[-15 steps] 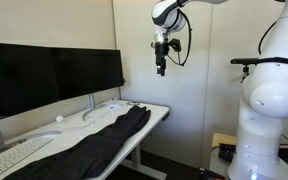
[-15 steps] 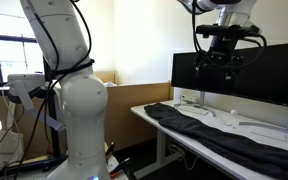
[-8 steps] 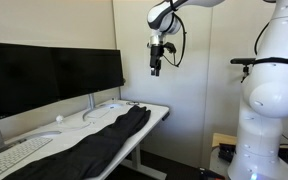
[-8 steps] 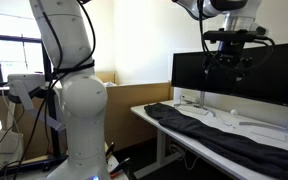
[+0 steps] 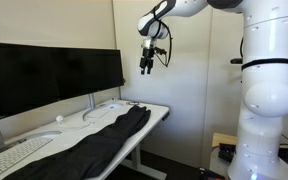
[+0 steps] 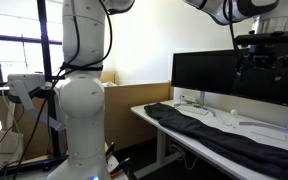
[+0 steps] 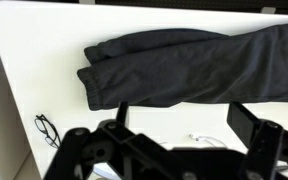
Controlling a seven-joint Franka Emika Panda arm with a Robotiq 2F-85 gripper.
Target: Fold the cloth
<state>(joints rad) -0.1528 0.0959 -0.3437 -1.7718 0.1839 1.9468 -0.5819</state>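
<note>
Since the earlier frame, the gripper (image 5: 145, 68) has shifted sideways, high above the desk (image 5: 156, 110); its fingers are spread wide and empty. Black cloth (image 5: 94, 145) lies folded lengthwise along the desk.

materials and surface finish at the desk and the arm.
the long black cloth (image 7: 174, 62) is soft, matt fabric, creased and rumpled along its folds. the white desk top (image 7: 34, 70) is smooth and hard with a faint sheen. the wide black monitor screens (image 5: 44, 75) are glossy. the white robot arm shell (image 5: 269, 95) looks like smooth, glossy plastic with bright highlights. the black gripper (image 5: 145, 66) is matt and hard; whether it is plastic or metal cannot be told. the white keyboard (image 5: 19, 152) looks like plain matt plastic.
</note>
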